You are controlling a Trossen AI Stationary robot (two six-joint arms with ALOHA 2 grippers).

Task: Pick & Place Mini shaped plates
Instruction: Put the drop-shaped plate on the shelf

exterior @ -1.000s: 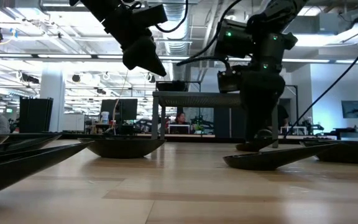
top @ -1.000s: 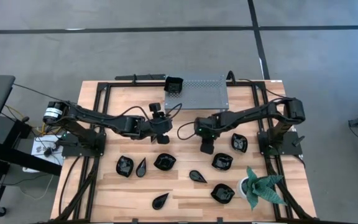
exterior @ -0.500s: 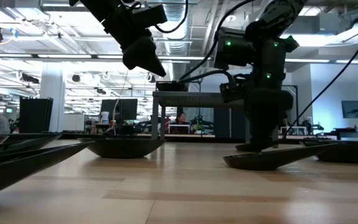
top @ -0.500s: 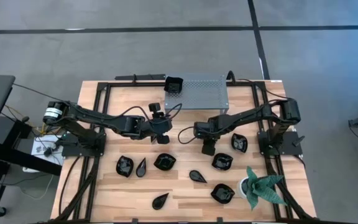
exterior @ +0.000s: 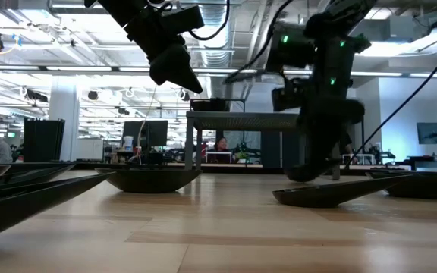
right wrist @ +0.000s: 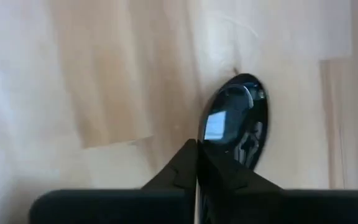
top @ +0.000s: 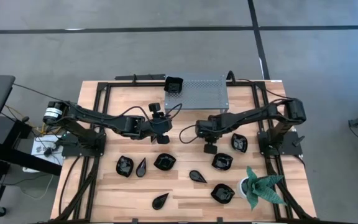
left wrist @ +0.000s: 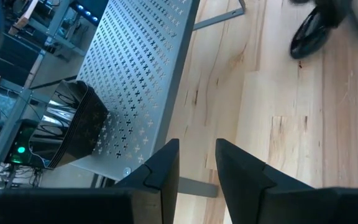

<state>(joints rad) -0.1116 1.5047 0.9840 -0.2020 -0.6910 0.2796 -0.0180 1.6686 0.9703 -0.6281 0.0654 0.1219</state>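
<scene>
Several glossy black mini shaped plates lie flat on the wooden table, among them ones at the near left (top: 124, 165), the middle (top: 164, 162) and the right (top: 221, 162). My right gripper (top: 209, 148) (right wrist: 196, 144) points steeply down near the table's middle, shut on one oval plate (right wrist: 234, 121) (left wrist: 307, 36). My left gripper (top: 163, 138) (left wrist: 197, 149) hangs open and holds nothing, high above the wood before the grey perforated shelf (top: 204, 93). A stack of square plates (top: 174, 84) rests on the shelf's left corner. My right gripper pinches the oval plate's rim (right wrist: 205, 140) at one end between its two fingers, coming from above. The plate stands tipped up on edge below the fingers, its glossy inner face toward the wrist camera. Whether its lower end rests on the table I cannot tell.
A green spiky plant (top: 263, 186) in a white pot stands at the near right corner. More plates (top: 238, 143) lie near the front edge (top: 160, 200) (top: 222, 193) and beside the right arm. Bare wood lies between the two grippers and the shelf.
My right gripper has dipped onto the plate lying beneath it, rolled a little and come slightly up again. The plate, flat on the table before, now stands tipped up under the fingers.
</scene>
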